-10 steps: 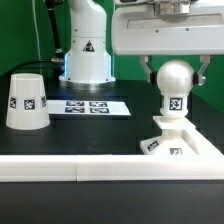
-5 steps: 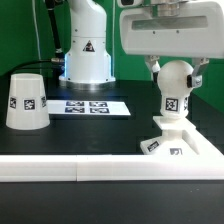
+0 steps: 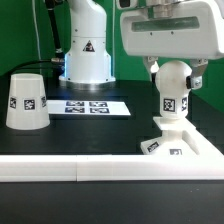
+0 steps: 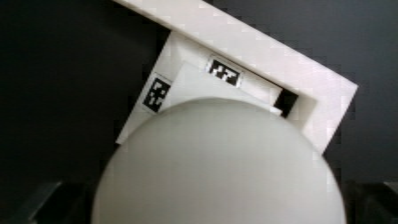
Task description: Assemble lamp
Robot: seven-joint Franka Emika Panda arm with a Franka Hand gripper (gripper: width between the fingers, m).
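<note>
The ball-shaped bulb [image 3: 172,86] stands upright with its neck in the flat square base [image 3: 182,142] at the exterior view's right. My gripper [image 3: 175,72] comes down from above, its fingers on either side of the ball, shut on it. In the wrist view the bulb [image 4: 214,160] fills most of the picture, with the tagged base [image 4: 217,72] beyond it. My fingers show only as dark edges beside the ball. The cone-shaped shade [image 3: 27,100] stands on the table at the exterior view's left, apart from the rest.
The marker board [image 3: 90,106] lies flat between the shade and the base. The arm's white pedestal [image 3: 86,50] stands behind it. A white rail [image 3: 90,168] runs along the table's front edge. A green wall is behind.
The gripper hand has turned about the bulb but stayed in about the same place. The bulb's tag has turned a little with it. The shade and the base have not moved.
</note>
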